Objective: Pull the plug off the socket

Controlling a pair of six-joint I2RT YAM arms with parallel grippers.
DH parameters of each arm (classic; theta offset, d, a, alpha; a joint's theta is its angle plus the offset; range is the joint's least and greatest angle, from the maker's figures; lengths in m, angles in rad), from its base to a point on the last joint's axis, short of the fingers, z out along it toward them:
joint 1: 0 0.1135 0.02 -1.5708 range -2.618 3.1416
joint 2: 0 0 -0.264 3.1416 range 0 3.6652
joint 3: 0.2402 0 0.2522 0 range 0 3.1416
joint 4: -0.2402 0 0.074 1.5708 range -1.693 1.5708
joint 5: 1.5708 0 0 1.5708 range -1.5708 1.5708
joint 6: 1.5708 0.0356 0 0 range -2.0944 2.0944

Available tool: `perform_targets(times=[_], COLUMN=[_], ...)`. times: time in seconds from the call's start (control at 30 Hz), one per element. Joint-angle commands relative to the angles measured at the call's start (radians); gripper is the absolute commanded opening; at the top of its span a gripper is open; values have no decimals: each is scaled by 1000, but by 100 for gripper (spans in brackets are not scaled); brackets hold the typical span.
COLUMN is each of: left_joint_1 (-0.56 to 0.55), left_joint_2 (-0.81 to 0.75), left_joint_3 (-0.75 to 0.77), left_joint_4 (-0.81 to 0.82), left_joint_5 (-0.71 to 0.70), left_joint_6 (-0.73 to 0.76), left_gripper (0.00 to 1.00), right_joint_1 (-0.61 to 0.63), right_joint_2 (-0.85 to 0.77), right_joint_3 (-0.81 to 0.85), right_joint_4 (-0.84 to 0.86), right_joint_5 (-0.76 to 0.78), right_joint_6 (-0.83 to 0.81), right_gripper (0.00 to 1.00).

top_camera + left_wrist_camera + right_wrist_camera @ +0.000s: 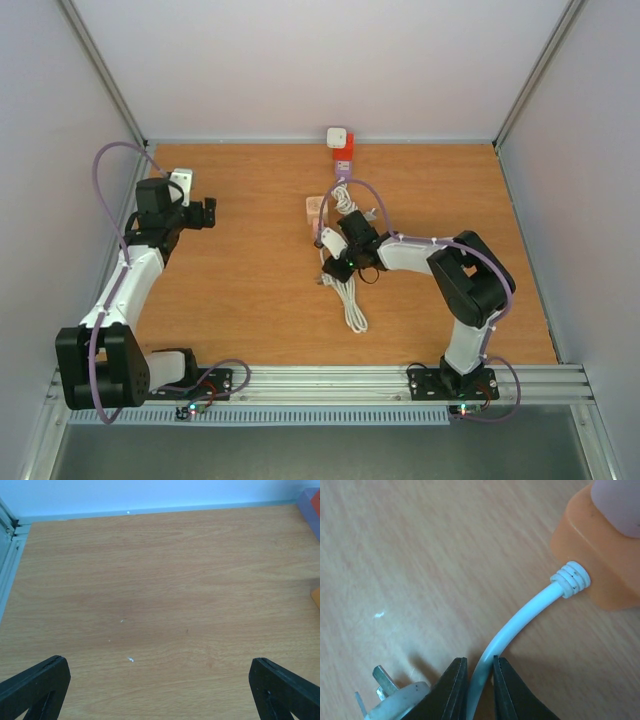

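An orange socket block [600, 555] lies on the wooden table, with a pale plug body [620, 505] seated on it at the frame's upper right. A white cable [520, 620] leaves the block through a ribbed sleeve. My right gripper [480, 680] is shut on this cable a short way from the block. From above, the right gripper [326, 242] is just below the pale block [316, 208]. My left gripper [160, 690] is open over bare wood at the far left [205, 213], holding nothing.
A loose white plug with metal prongs [395, 700] lies beside my right fingers. Coiled white cable [350, 300] trails toward the near edge. A red block with a white cube on it [341, 150] stands at the back wall. White walls enclose the table [240, 300].
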Motion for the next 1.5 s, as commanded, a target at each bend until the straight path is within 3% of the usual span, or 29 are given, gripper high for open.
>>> perform_targets(times=[0.0, 0.23, 0.47, 0.57, 0.93, 1.1, 1.3, 1.47], left_joint_1=[-4, -4, -4, -4, -4, -4, -4, -4], left_joint_2=[-25, -32, -21, -15, -9, -18, -28, -35], left_joint_3=[20, 31, 39, 43, 28, 22, 18, 15], left_joint_4=[-12, -43, -50, -50, -32, -30, -29, -33], left_joint_5=[60, 130, 171, 178, 196, 204, 215, 212], left_joint_6=[27, 57, 61, 60, 66, 68, 76, 82], left_gripper=[100, 100, 100, 100, 100, 100, 100, 100], right_joint_1=[13, -3, -137, -194, -219, -209, -154, -135], right_joint_2=[-21, -117, -167, -196, -310, -260, -151, -75], right_joint_3=[-70, -182, -198, -186, -188, -137, -72, -24], right_joint_4=[-167, -189, -184, -169, 0, 53, 110, 147], right_joint_5=[-31, 5, 4, -37, -134, -154, -61, -8], right_joint_6=[-140, -251, -266, -226, -69, -35, -13, 7], right_gripper=[16, 15, 18, 25, 80, 84, 91, 89])
